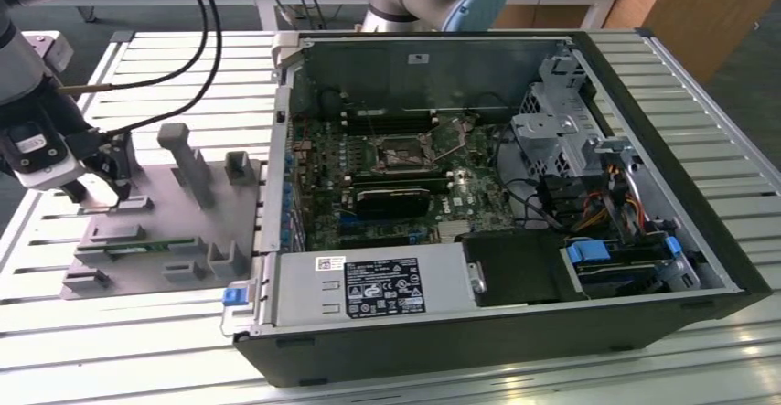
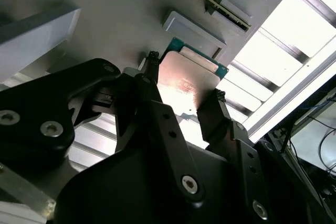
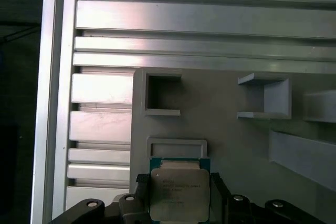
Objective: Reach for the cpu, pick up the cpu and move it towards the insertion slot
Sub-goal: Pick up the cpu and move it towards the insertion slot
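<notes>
The cpu [image 3: 178,190] is a small square chip with a silvery top and a green rim, also seen in the second wrist view [image 2: 189,80]. My gripper [image 3: 179,199] is shut on it, one black finger [image 2: 152,85] against each of two opposite edges. The chip sits just off a small framed recess [image 3: 177,148] of the grey fixture [image 1: 159,231]. In the exterior view the gripper [image 1: 108,187] hangs low over the fixture's far corner on that view's left. The insertion slot [image 1: 401,155], with its shiny frame, lies on the green board inside the open computer case, far off to that view's right.
Grey posts [image 1: 183,163] rise from the fixture beside the gripper, and a green memory stick [image 1: 153,245] lies near its front. The black computer case [image 1: 513,195] has raised walls and a drive cage with cables. A slatted metal table [image 3: 210,19] carries everything.
</notes>
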### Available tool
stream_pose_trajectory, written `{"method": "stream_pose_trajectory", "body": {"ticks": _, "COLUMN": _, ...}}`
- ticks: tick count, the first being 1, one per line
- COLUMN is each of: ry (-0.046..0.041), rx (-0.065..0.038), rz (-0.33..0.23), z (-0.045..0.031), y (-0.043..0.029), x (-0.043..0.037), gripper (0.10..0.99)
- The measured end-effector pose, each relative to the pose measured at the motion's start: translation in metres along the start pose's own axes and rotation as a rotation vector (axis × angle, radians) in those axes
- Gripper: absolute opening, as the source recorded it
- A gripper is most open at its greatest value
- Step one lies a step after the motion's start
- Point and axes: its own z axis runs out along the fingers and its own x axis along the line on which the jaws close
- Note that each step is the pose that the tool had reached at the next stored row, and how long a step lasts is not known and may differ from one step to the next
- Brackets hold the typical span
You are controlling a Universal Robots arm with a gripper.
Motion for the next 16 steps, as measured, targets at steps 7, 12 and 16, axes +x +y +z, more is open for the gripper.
{"method": "stream_pose_trajectory", "body": {"ticks": 7, "ry": -0.0001, "rx": 0.0, "rz": 0.0, "z": -0.0085, "y": 0.0005, "x": 0.0, "gripper": 0.541}}
{"method": "stream_pose_trajectory", "body": {"ticks": 12, "ry": 0.0, "rx": 0.0, "rz": 0.0, "z": -0.0142, "y": 0.0009, "x": 0.0, "gripper": 0.541}}
{"method": "stream_pose_trajectory", "body": {"ticks": 16, "ry": -0.0001, "rx": 0.0, "rz": 0.0, "z": -0.019, "y": 0.0013, "x": 0.0, "gripper": 0.541}}
